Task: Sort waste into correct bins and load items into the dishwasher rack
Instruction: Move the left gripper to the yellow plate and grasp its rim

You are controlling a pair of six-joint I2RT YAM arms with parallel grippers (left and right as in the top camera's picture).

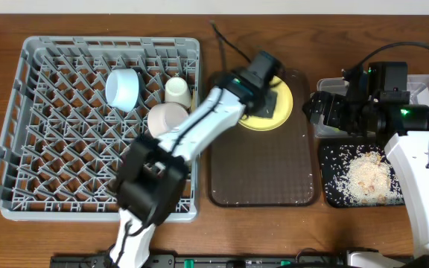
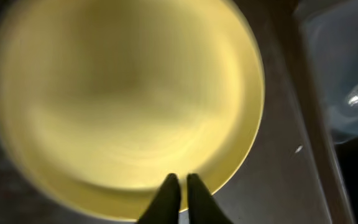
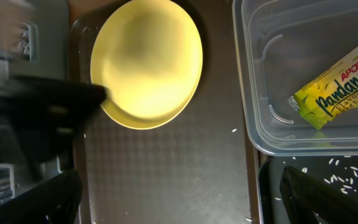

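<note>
I record the rack (image 1: 36, 149) at left, the plate (image 1: 283, 104) lying on the brown tray (image 1: 259, 171) beside it, my left gripper (image 2: 179, 186) closed on nothing above the plate, and my right gripper (image 3: 182, 180) spread wide, empty, above the tub (image 3: 303, 43).

Brown serving tray (image 1: 263, 171), wooden table (image 1: 274, 231), black cable (image 1: 226, 41) on table.

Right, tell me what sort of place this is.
Probably a tabletop dish-clearing station: a grey dishwasher rack, a yellow plate on a brown serving tray, and a clear tub beside a black tray.
</note>
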